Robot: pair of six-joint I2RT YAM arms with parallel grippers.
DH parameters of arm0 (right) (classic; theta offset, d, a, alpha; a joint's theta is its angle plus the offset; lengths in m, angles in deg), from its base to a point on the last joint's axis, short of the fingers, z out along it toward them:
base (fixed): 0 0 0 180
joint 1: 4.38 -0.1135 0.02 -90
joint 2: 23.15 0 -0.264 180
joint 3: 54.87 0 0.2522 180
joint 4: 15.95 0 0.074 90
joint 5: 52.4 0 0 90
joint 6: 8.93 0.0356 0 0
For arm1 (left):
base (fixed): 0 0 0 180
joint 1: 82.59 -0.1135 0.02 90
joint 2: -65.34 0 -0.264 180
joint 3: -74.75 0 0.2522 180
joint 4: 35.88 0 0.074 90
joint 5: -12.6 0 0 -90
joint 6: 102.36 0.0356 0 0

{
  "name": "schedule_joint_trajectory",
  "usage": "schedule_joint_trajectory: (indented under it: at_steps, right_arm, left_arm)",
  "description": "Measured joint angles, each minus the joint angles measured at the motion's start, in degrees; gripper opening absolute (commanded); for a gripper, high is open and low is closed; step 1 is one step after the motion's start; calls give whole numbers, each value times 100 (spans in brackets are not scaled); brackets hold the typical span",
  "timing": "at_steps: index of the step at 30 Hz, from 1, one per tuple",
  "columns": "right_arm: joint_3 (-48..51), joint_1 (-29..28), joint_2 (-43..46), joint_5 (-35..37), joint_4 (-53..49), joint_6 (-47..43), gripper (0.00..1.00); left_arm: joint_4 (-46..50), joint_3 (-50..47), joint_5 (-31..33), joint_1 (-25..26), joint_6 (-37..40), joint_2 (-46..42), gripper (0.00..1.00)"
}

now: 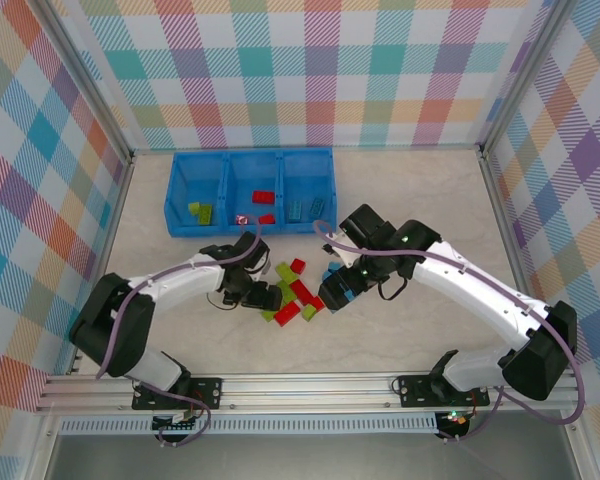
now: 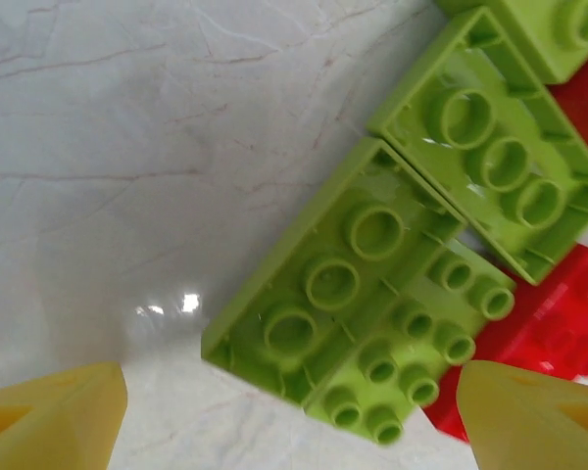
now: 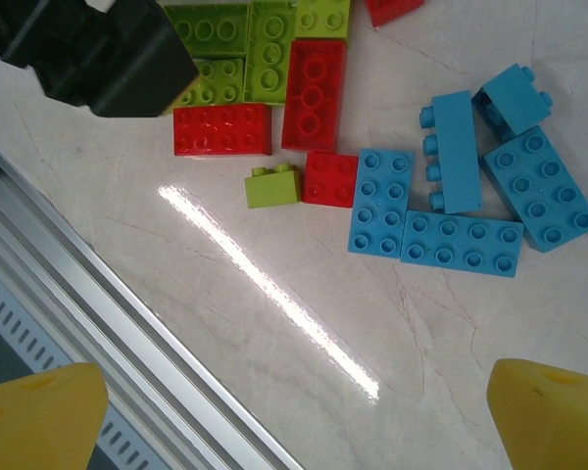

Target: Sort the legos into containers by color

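Left jaws stand wide apart, holding nothing, low over two lime bricks [image 2: 333, 294] that lie touching, a red brick [image 2: 559, 313] against them; closing here may pinch both, or drag the red one along. Right jaws gape wide, empty, near the blue bricks [image 3: 451, 196]. The legos [image 1: 292, 295] lie heaped on the desk [image 1: 420, 200], short of the tray [image 1: 250, 153]; both arms crowd one heap, so contact is possible.

No readable text, none on legos [image 3: 314, 93], none on containers [image 1: 176, 200]
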Motion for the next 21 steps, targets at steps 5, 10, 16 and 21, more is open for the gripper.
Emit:
schedule_joint_trajectory:
  at_steps: [5, 10, 16, 21]
  right_arm:
    - [4, 0, 20, -2, 83, 7, 100]
    - [98, 0, 55, -9, 197, 35, 100]
    - [118, 0, 52, -26, 227, 79, 100]
    - [118, 0, 52, -28, 245, 111, 100]
  left_arm:
    - [-184, 214, 212, 28, 24, 356, 70]
    - [-396, 317, 426, 33, -15, 452, 62]
    - [-501, 315, 846, 37, -140, 420, 61]
    - [-544, 76, 1506, 37, -450, 149, 68]
